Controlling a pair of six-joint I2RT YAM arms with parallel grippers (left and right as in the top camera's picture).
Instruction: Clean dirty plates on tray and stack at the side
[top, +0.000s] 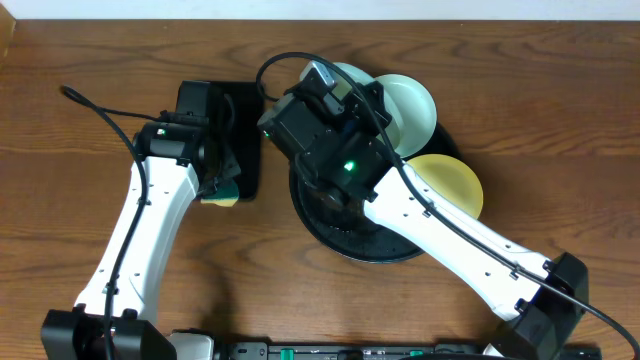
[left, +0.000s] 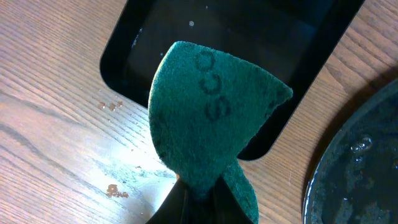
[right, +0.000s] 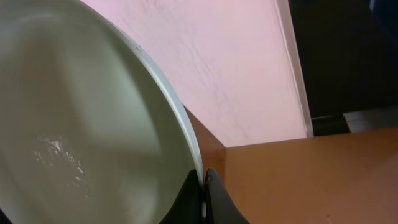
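My right gripper is shut on the rim of a pale mint-green plate and holds it tilted above the back of the round black tray. In the right wrist view my fingers pinch that plate's edge, and its face looks wet. A second mint plate and a pale yellow plate lie at the tray's right side. My left gripper is shut on a green sponge, which also shows in the overhead view, left of the tray.
A rectangular black tray lies on the wood table under the sponge, left of the round tray. Small orange crumbs and a wet patch lie on the table beside it. A wall rises behind the table.
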